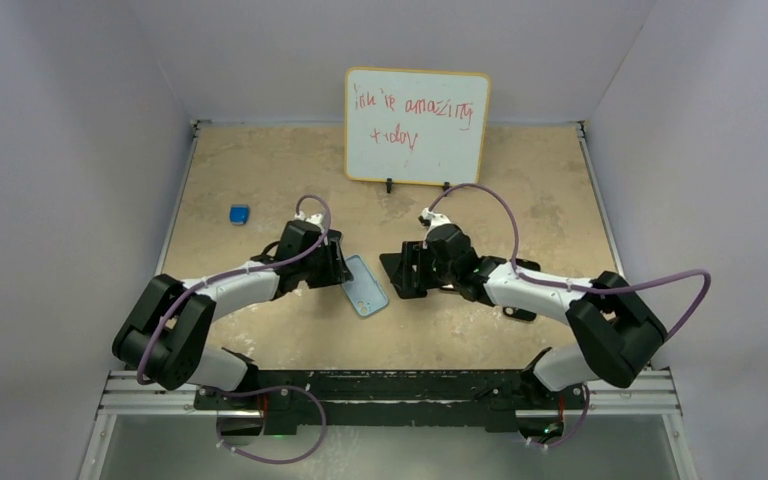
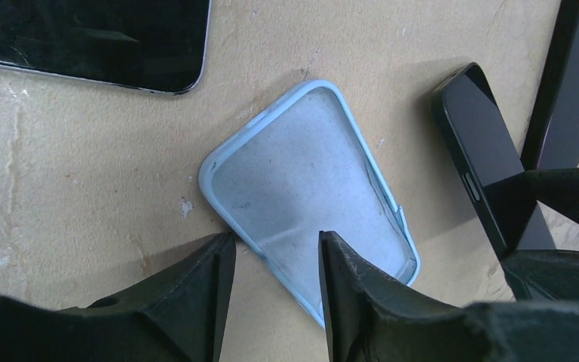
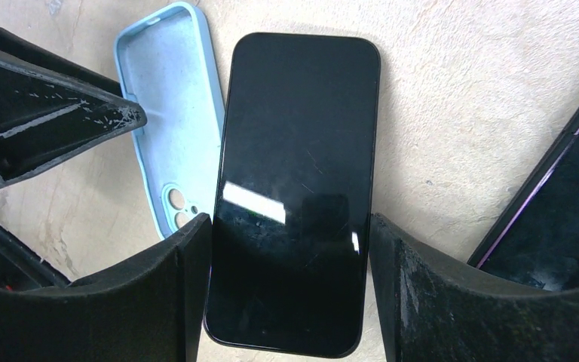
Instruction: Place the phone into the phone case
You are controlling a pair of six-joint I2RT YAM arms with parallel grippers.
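Observation:
The light blue phone case (image 1: 365,287) lies open side up on the tan table, its camera cutout at the end nearer the right arm. It also shows in the left wrist view (image 2: 309,173) and the right wrist view (image 3: 170,121). My left gripper (image 2: 275,237) is open and straddles one long rim of the case, one finger on the table, the other over the shell. The phone (image 3: 294,151) is held screen up above the table beside the case, its rim dark. My right gripper (image 3: 290,219) is shut on its long edges near one end. From the left wrist view the phone (image 2: 479,143) looks tilted.
A second black phone with a thin purplish rim line (image 3: 565,211) lies just beyond the held phone; a black phone also shows in the left wrist view (image 2: 83,38). A small blue cube (image 1: 239,213) sits at the left. A whiteboard (image 1: 417,125) stands at the back.

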